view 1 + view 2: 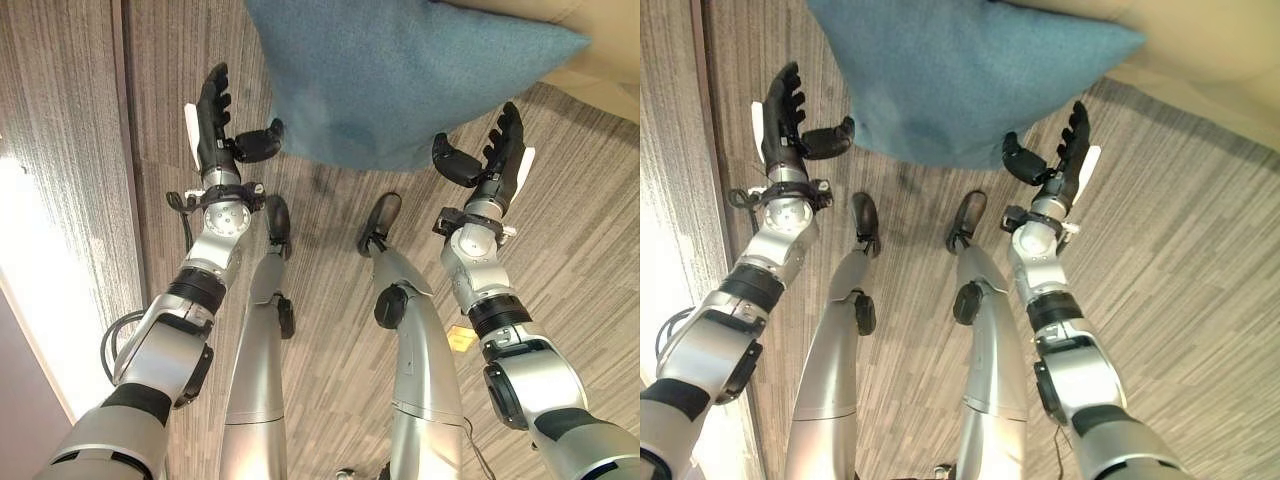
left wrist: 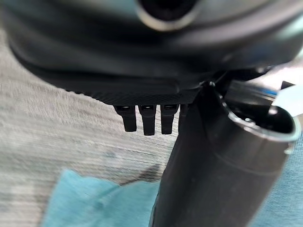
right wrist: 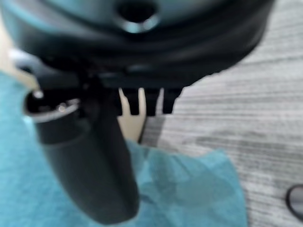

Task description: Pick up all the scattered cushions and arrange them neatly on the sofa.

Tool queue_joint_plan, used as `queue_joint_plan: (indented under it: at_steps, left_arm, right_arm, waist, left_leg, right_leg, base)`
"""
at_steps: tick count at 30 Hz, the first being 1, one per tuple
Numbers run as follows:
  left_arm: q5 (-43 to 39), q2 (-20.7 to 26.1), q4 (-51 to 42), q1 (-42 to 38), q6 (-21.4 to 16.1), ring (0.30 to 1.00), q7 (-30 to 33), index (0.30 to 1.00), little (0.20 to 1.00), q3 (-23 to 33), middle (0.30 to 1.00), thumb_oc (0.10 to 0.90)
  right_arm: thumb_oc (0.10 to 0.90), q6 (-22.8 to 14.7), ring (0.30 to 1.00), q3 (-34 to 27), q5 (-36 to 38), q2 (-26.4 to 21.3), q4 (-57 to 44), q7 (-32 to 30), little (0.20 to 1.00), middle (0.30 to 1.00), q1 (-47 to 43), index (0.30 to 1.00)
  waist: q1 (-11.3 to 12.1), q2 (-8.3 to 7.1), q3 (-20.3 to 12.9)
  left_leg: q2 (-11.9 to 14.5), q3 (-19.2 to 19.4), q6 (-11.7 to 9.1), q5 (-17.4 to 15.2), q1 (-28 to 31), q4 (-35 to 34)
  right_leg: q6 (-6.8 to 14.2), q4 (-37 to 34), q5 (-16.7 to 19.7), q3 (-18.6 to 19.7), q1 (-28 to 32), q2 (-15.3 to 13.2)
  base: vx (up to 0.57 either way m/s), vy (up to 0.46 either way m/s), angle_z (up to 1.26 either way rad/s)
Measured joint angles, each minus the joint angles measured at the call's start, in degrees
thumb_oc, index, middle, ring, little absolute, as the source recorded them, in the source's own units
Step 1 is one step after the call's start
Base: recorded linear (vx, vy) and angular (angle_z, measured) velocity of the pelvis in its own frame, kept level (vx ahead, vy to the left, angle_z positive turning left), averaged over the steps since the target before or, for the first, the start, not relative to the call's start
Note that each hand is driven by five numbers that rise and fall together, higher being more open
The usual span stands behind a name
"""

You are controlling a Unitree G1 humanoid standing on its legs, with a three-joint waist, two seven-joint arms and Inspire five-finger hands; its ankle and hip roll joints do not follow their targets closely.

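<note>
A large teal cushion (image 1: 400,70) stands ahead of me, its upper part leaning on the beige sofa (image 1: 600,80). My left hand (image 1: 215,120) is raised by the cushion's lower left corner, fingers straight, thumb pointing in at the fabric. On the other side my right hand (image 1: 500,150) mirrors it below the cushion's lower right edge, also open. Neither hand grips the cushion. The teal fabric (image 2: 94,203) lies just past the left hand's fingers (image 2: 147,122) in the left wrist view. In the right wrist view the cushion (image 3: 189,189) shows beside the thumb, with a sliver of sofa (image 3: 130,125) behind.
Grey striped flooring (image 1: 330,330) runs under everything. A small yellow scrap (image 1: 461,338) lies on it at the right. A bright band of light (image 1: 40,270) runs along the left edge beside a floor seam (image 1: 120,150).
</note>
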Motion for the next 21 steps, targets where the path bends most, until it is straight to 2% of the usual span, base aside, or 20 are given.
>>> queue_joint_plan:
  at_steps: [14,21]
  left_arm:
    - [-1.15,0.27,1.36,-9.08,-0.36,0.9,0.07,0.9,0.9,-2.4,0.9,0.8]
    - [-1.7,0.23,1.73,-11.55,-0.35,0.9,-0.05,0.9,0.9,-3.97,0.9,0.8]
  right_arm:
    - [0.8,-0.11,0.9,2.8,2.37,-4.38,2.33,1.39,0.9,0.9,-9.03,0.9]
    - [0.8,-0.04,0.9,4.53,3.57,-4.55,2.35,2.25,0.9,0.9,-11.25,0.9]
  waist:
    - [0.39,0.28,-0.14]
    - [0.37,0.3,-0.15]
  left_leg:
    - [0.0,-0.07,0.03,-0.02,-3.3,0.08]
    - [0.06,-0.07,-0.07,0.06,-4.4,0.0]
  right_leg:
    - [-0.01,0.0,-0.01,-0.07,-3.12,0.01]
    - [-0.01,-0.01,0.0,-0.05,-4.3,0.09]
  base:
    - [0.0,0.0,0.0]
    - [0.0,0.0,0.0]
